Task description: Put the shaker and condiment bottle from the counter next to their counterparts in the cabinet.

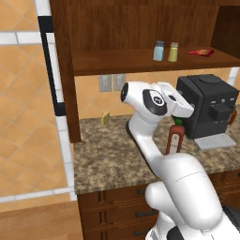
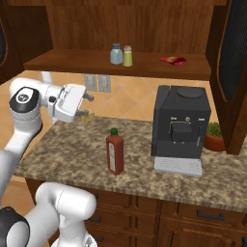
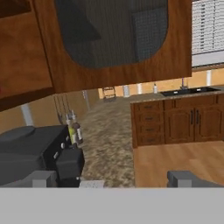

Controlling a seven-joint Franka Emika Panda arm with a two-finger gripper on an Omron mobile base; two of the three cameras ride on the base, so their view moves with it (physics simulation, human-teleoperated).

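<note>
Open, empty hand above the desk; shaker on the cabinet shelf, red bottle below

The pale blue translucent shaker with a grey cap (image 2: 116, 53) stands just beside the yellow-green shaker with a silver cap (image 2: 128, 56) on the dark brown wooden cabinet's shelf board (image 2: 72, 63), a small flat red bottle (image 2: 172, 60) lying farther along. The tall slim red condiment bottle with a green cap (image 2: 115, 152) stands upright on the speckled granite desk (image 2: 72, 154), beside the black coffee machine (image 2: 179, 123). The hand (image 2: 89, 104) hangs spread wide, holding nothing.

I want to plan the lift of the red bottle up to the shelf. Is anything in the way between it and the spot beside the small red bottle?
Nothing visible blocks it. The condiment bottle stands free on the counter, left of the coffee machine. The cabinet shelf is open-fronted, with bare board beside the flat red bottle.
</note>
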